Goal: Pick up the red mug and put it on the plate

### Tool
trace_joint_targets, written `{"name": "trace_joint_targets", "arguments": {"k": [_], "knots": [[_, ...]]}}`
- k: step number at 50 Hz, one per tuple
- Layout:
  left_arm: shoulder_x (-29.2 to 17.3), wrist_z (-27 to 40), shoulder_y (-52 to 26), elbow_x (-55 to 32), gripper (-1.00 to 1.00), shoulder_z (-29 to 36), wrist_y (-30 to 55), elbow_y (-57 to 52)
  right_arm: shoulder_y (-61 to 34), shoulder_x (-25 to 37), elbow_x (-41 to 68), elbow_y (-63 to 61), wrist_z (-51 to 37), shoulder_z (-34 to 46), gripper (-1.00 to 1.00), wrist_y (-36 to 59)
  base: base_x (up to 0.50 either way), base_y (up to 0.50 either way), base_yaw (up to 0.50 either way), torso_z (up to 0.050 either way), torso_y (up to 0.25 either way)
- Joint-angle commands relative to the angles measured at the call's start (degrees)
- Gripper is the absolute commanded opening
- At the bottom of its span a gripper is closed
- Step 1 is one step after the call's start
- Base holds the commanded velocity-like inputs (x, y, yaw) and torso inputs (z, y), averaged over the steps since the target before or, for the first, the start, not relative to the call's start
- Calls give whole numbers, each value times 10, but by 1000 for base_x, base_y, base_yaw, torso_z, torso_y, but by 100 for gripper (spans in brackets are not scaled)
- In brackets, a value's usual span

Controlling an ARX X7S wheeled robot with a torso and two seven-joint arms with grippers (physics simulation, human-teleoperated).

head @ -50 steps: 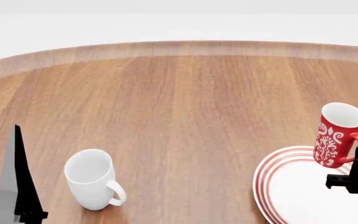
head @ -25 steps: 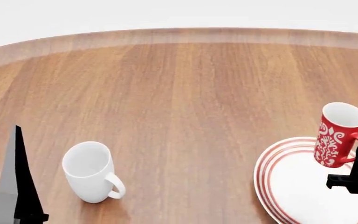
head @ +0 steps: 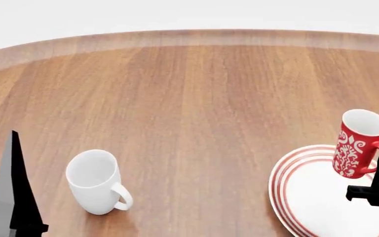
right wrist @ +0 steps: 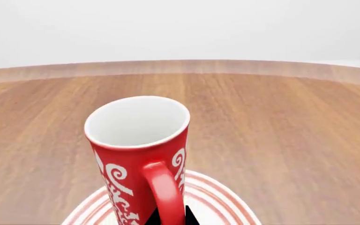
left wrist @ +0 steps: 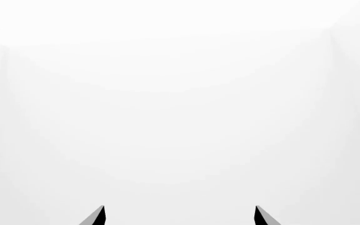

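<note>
The red mug (head: 357, 144) is seen at the right of the head view, long axis near upright, mouth up, handle toward the right gripper (head: 376, 188), which is clamped on it over the plate (head: 308, 195). Contact between mug and plate cannot be judged. The plate is cut off at the frame's lower right. The left gripper (left wrist: 178, 216) is spread open and holds nothing.

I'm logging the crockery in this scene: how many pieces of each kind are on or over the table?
Mugs: 2, the red mug and the white mug
Plates: 1, the plate
Total: 3
</note>
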State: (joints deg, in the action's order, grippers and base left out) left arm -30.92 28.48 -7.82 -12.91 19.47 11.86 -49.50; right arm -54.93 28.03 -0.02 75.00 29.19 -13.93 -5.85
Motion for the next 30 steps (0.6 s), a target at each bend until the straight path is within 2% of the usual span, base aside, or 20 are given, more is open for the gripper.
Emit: {"name": "trace_joint_targets", "arguments": {"k": [1,11,30], "knots": [[-3,2,1,4,100,2,2,-6,-1,0,1,0,-1,-8,-100,-3,0,0,0,0,0],[-3,3,0,12,100,9,3,-5,-1,1,0,0,0,-8,-100,-5,0,0,0,0,0],[-7,5,2,4,100,3,2,-12,-3,-3,-1,0,-2,-2,-100,-5,0,0,0,1,-95]]}}
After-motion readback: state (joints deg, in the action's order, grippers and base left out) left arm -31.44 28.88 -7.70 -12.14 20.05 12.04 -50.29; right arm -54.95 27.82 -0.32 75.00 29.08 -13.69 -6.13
